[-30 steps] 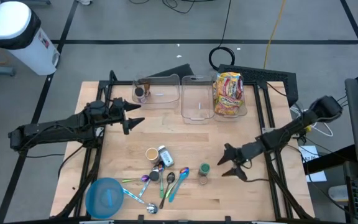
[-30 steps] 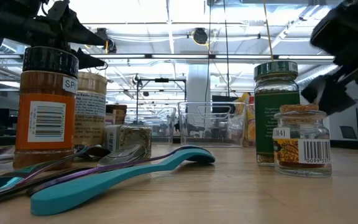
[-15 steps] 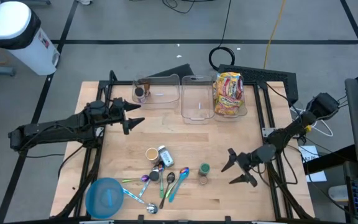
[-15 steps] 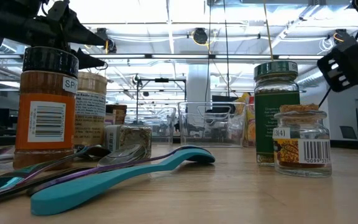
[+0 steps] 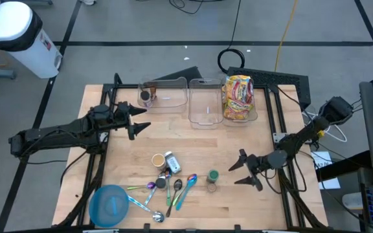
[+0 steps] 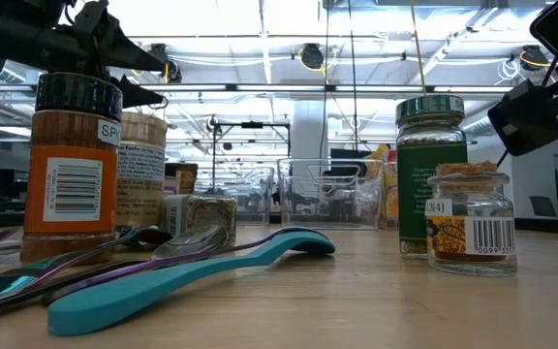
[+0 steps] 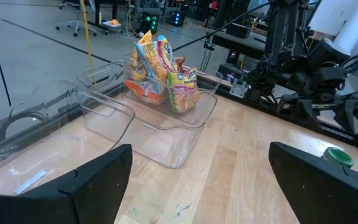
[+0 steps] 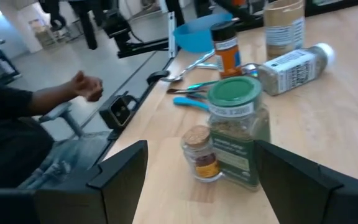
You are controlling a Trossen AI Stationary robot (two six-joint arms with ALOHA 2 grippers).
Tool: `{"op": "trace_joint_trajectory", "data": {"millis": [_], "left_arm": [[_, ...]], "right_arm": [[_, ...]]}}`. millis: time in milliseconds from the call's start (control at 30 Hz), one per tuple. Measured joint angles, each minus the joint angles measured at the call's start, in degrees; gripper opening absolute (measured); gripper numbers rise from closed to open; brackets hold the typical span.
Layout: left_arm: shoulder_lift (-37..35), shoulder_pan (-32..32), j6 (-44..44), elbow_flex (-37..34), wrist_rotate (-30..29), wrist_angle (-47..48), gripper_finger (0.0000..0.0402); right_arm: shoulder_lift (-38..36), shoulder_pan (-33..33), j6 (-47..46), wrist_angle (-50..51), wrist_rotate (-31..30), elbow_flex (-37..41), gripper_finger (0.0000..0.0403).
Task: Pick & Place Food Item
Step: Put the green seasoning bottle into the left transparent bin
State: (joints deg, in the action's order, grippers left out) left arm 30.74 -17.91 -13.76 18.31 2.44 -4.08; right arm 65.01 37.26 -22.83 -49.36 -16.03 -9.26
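With its jaws spread and empty, the right gripper (image 5: pixel 243 171) faces the green-lidded jar (image 5: pixel 212 176) at its 9 o'clock; an off-centre approach could topple the touching cork-topped jar (image 8: pixel 201 152).

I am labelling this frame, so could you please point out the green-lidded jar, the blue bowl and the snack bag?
green-lidded jar (image 8: pixel 234 92), right wrist view, lid top.
blue bowl (image 5: pixel 109 206), high view, inside.
snack bag (image 5: pixel 238 97), high view, front.
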Motion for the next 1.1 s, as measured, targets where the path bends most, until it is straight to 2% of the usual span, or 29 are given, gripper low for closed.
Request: {"op": "trace_joint_trajectory", "data": {"millis": [100, 300, 467, 633, 800, 1000, 1100], "left_arm": [[0.0, 0.0, 0.0, 0.0, 0.0, 0.0, 0.0380], [0.0, 0.0, 0.0, 0.0, 0.0, 0.0, 0.0379], [0.0, 0.0, 0.0, 0.0, 0.0, 0.0, 0.0387], [0.0, 0.0, 0.0, 0.0, 0.0, 0.0, 0.0383], [0.0, 0.0, 0.0, 0.0, 0.0, 0.0, 0.0377], [0.0, 0.0, 0.0, 0.0, 0.0, 0.0, 0.0384], [0.0, 0.0, 0.0, 0.0, 0.0, 0.0, 0.0385]], "right_arm": [[1.3, 0.0, -0.6, -1.4, -2.2, 0.0, 0.0279], [6.8, 0.0, -4.1, -3.4, -1.9, 0.0, 0.0279], [14.2, 0.0, -7.3, -3.5, -2.0, 0.0, 0.0279], [23.5, 0.0, -8.3, -9.2, -2.2, -0.5, 0.0279], [32.3, 0.0, -3.0, -11.8, -5.3, -4.2, 0.0279], [41.9, 0.2, -1.4, -12.8, -6.9, -11.3, 0.0279], [45.8, 0.4, 1.3, -12.8, -10.7, -14.8, 0.0279]]}}
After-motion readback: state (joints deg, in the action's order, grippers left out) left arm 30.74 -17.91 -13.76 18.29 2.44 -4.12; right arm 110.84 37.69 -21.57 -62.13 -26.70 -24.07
